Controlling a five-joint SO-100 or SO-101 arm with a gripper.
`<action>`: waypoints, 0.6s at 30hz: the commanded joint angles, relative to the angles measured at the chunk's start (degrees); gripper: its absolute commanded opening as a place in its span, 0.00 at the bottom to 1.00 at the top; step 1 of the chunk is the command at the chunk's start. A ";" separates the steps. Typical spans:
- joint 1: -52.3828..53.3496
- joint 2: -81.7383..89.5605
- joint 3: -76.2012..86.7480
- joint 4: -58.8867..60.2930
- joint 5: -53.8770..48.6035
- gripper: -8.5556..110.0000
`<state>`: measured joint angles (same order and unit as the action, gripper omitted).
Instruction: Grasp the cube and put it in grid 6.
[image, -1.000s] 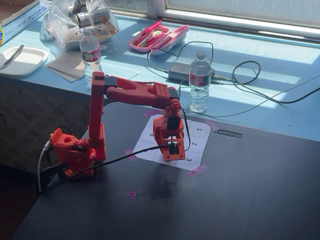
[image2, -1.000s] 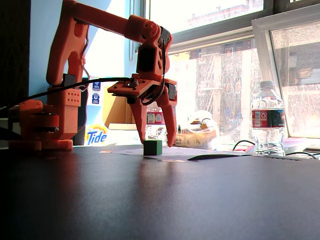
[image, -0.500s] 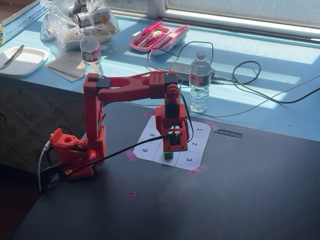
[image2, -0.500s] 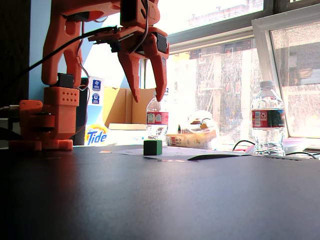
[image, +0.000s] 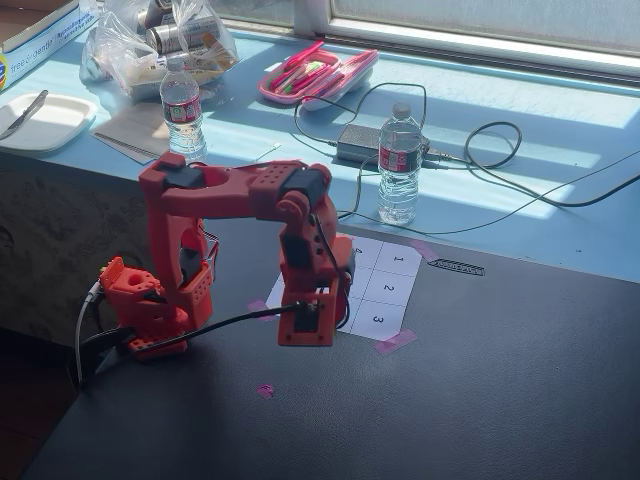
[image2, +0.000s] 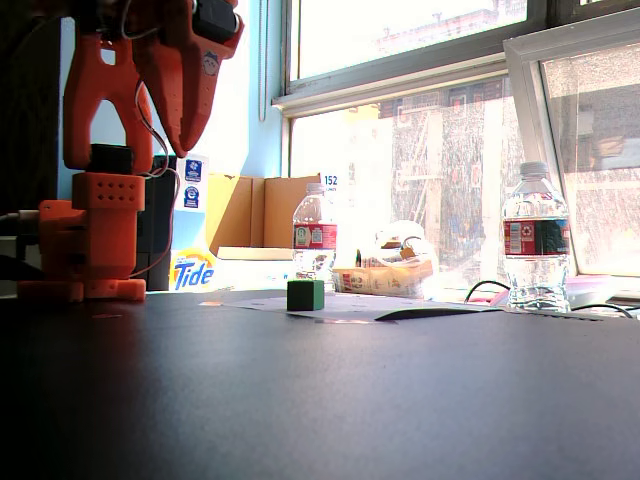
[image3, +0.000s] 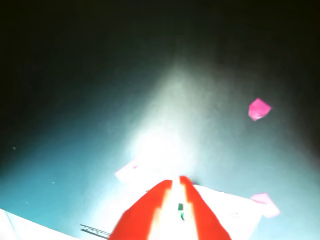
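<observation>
The small green cube (image2: 305, 294) sits on the white grid sheet (image2: 400, 308) in the low fixed view. In the high fixed view the arm hides the cube, and the sheet (image: 385, 285) shows cells 1, 2 and 3. My red gripper (image: 305, 335) points down over the sheet's left part. In the low fixed view the gripper (image2: 185, 148) hangs high above the table, left of the cube, jaws together and empty. In the wrist view the fingertips (image3: 176, 180) nearly meet, and a green speck (image3: 180, 207), likely the cube, shows between the fingers.
Water bottles (image: 399, 165) (image: 183, 108) stand behind the sheet, with a power brick and cables (image: 480, 150). Pink tape marks (image: 264, 390) (image: 395, 342) lie on the dark table. The arm's base (image: 140, 310) is at the left edge.
</observation>
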<state>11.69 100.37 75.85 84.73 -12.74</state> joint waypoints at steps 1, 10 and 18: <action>2.99 8.09 9.49 -6.59 -2.37 0.07; 2.37 24.70 42.01 -22.06 -2.81 0.07; -1.93 33.75 59.15 -28.13 -0.53 0.07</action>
<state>10.81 130.78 131.92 58.62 -14.15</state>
